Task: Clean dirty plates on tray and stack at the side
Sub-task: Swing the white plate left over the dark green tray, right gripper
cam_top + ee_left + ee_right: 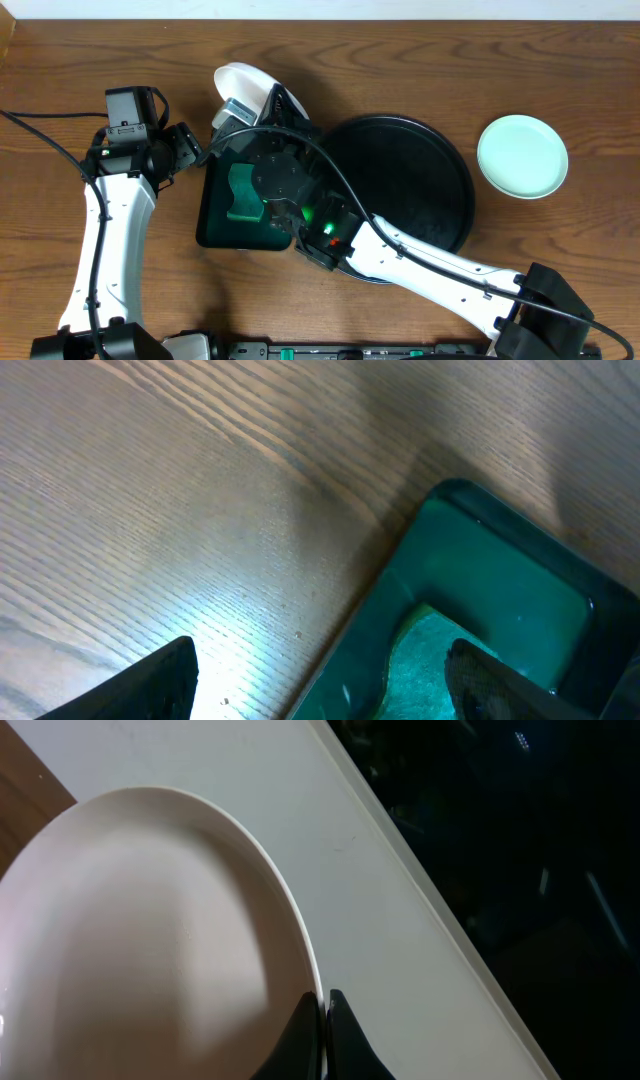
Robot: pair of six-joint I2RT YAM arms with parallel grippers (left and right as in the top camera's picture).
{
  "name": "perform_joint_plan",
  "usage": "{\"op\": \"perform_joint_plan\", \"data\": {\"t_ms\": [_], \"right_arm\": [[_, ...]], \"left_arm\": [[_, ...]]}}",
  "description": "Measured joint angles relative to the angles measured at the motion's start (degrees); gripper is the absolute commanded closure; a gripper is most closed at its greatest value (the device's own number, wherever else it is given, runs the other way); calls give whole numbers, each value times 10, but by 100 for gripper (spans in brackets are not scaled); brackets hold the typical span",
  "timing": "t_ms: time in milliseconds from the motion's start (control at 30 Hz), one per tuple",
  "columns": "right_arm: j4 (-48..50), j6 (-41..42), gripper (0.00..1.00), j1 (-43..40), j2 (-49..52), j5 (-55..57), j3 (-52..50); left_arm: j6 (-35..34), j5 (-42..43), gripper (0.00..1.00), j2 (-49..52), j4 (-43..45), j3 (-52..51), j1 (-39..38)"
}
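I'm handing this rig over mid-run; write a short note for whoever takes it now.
Left tool: open, empty, in the air left of the green tray.
Right tool: shut on the rim of a white plate, held tilted beyond the green tray.
Mint plate: on the table, right of the black tray.
Sponge: lying in the green tray.
Done: no plate shows on the black tray.
Left: probably finish the held plate, then stack it with the mint one. Only two plates in view.
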Motion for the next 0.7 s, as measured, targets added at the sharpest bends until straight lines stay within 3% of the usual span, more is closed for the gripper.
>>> {"op": "perform_joint_plan", "data": {"t_ms": [700], "right_arm": [[-28, 59, 99, 0, 0, 0, 0]], "left_arm": [[0, 0, 21, 0, 0, 0, 0]]}}
